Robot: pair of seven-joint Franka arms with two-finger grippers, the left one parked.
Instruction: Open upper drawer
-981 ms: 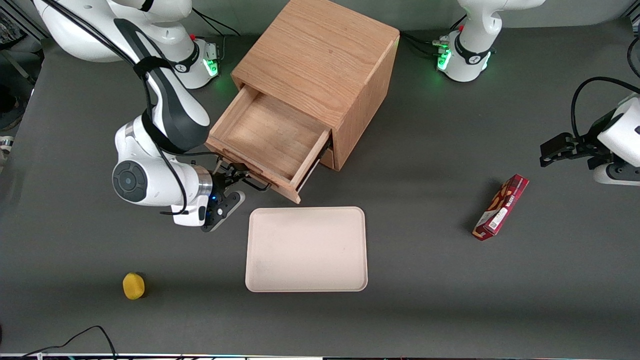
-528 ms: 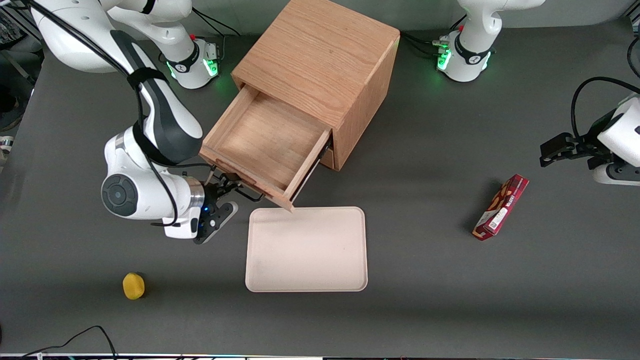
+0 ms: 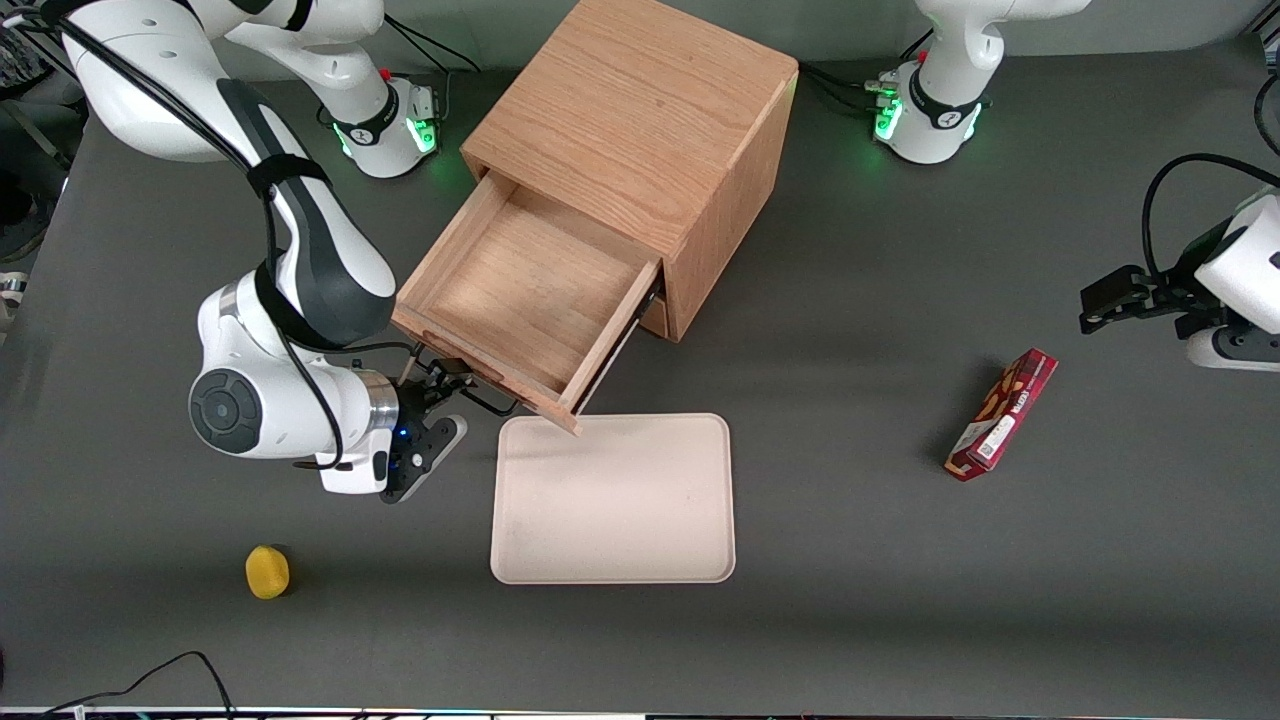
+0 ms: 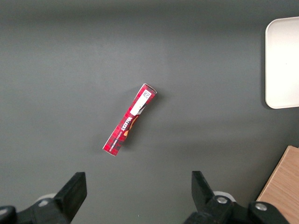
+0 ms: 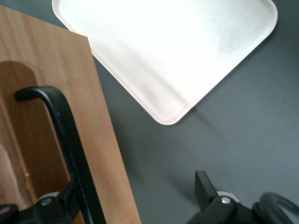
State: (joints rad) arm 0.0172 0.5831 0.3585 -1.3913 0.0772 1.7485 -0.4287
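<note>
Tabletop: pincer (image 3: 447,385) pulls upper drawer's (image 3: 520,290) handle (image 3: 487,395).

Lower drawer (image 3: 655,312) mostly hidden — hand (image 3: 452,395) in front of upper drawer (image 3: 520,285).

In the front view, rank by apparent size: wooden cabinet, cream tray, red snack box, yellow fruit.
1. Wooden cabinet
2. Cream tray
3. Red snack box
4. Yellow fruit
The gripper is at the upper drawer handle.

Red snack box (image 4: 130,119) flat on table (image 4: 70,60); tray (image 4: 283,60) well apart.
</note>
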